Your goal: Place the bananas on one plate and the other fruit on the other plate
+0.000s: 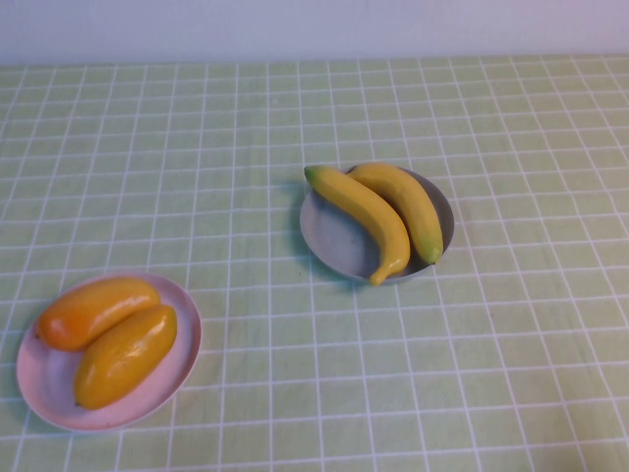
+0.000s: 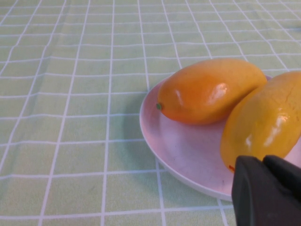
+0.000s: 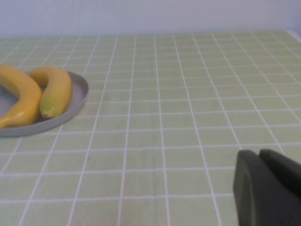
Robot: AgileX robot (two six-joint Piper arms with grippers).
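Two bananas (image 1: pixel 378 218) are lying side by side, touching, on the grey plate (image 1: pixel 329 241), which is sitting near the middle of the desk (image 1: pixel 491 344); their green tips are pointing in opposite directions, one toward the far left rim and one toward the near right rim. Two mangoes (image 1: pixel 110 334) are resting against each other on the pink plate (image 1: pixel 167 379), which is sitting at the near left of the desk, well apart from the grey plate. The desk is wearing a pale green cloth with a white grid. Neither arm is showing in the high view. In the left wrist view, the left tool (image 2: pixel 265 190) is hanging just beside the near rim of the pink plate (image 2: pixel 178 155), its dark fingers pressed together and gripping nothing, with the mangoes (image 2: pixel 211 89) lying just past it. In the right wrist view, the right tool (image 3: pixel 268 186) is hovering over bare cloth, well apart from the grey plate (image 3: pixel 75 101), its fingers likewise closed and holding nothing; the bananas (image 3: pixel 35 94) are showing at the left edge of that view, lying on the plate.
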